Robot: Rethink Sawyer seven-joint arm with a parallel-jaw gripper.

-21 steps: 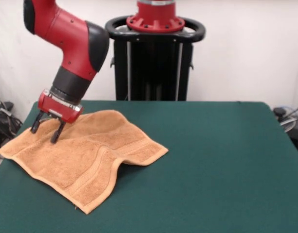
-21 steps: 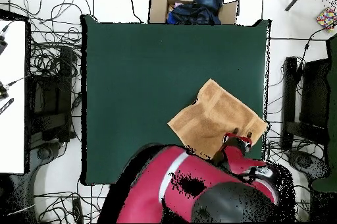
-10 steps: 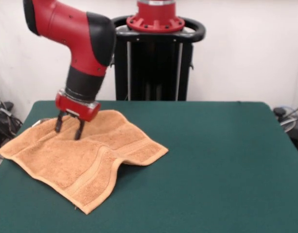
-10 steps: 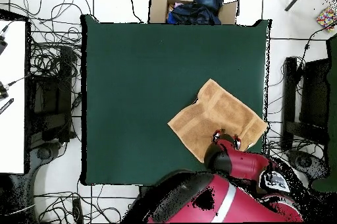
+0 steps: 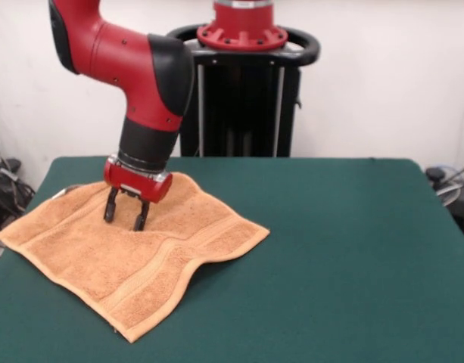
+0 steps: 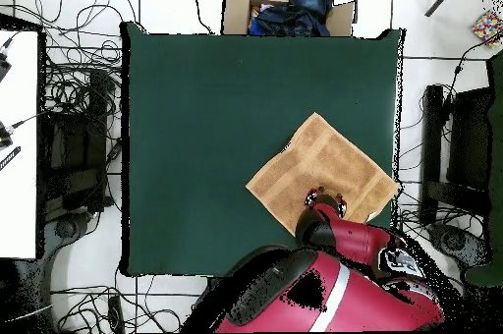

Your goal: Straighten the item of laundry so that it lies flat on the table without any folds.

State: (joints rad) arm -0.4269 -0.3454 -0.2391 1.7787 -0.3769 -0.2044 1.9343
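The item of laundry (image 5: 118, 261) is an orange-tan towel spread over the left part of the green table (image 5: 330, 249), with a raised ripple running along its striped band toward the right corner. A small white tag (image 5: 61, 192) shows at its far left edge. My gripper (image 5: 124, 217) points down with its fingertips (image 5: 139, 222) resting on the towel's upper middle, open, with cloth under the tips. In the overhead view the towel (image 6: 329, 158) lies by the table's (image 6: 216, 124) right edge, and the gripper (image 6: 326, 195) sits over its lower part.
A cardboard box of dark clothes (image 6: 285, 6) stands beyond the table's top edge in the overhead view. Cables cover the floor on both sides. The towel's left corner (image 5: 3, 234) reaches the table's left edge.
The gripper has moved right across the towel, from its left part to its upper middle. The towel's right corner has shifted slightly to the right with it.
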